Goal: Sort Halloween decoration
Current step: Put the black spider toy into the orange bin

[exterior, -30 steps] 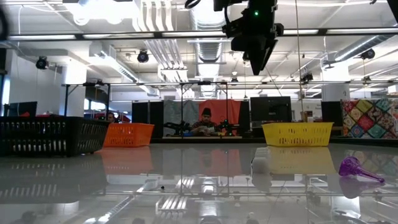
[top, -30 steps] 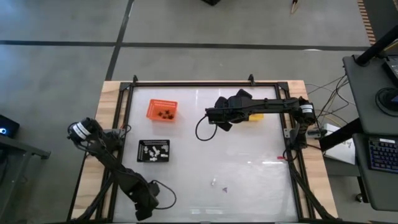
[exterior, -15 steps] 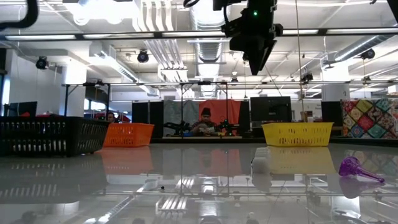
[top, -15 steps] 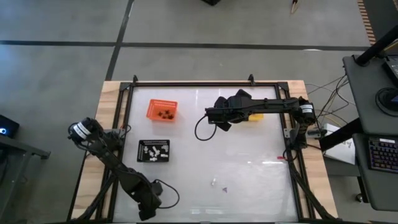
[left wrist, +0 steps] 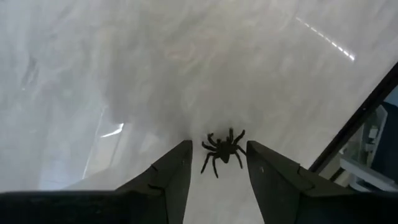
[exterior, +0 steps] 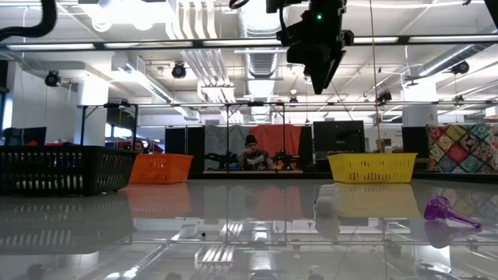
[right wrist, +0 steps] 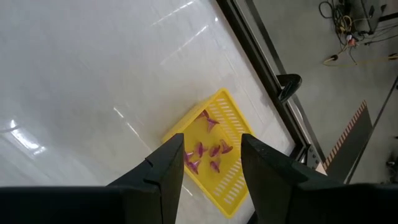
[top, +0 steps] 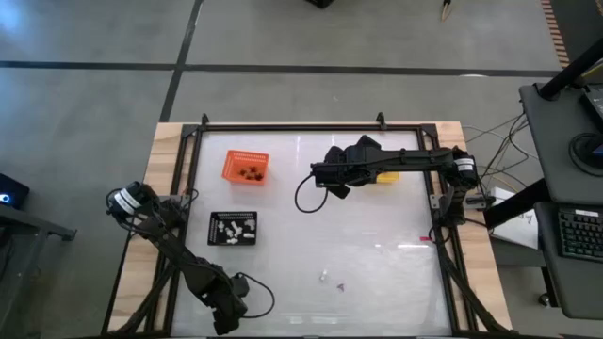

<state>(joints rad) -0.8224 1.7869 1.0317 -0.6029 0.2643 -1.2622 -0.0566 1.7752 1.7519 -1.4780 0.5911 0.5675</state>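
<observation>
So the left hand sits low at the worktop's near edge, fingers apart, with a black spider lying loose between them. Right hand hangs spread and empty above the yellow tray of purple trinkets.

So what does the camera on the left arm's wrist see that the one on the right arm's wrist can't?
Only the left wrist view shows a small black spider trinket lying on the table between the left gripper's open fingers. Only the right wrist view shows a yellow slotted plastic tray holding small purple cone-shaped trinkets, seen past the right gripper's open fingers. Both show the glossy white table top and its dark edge frame.
</observation>
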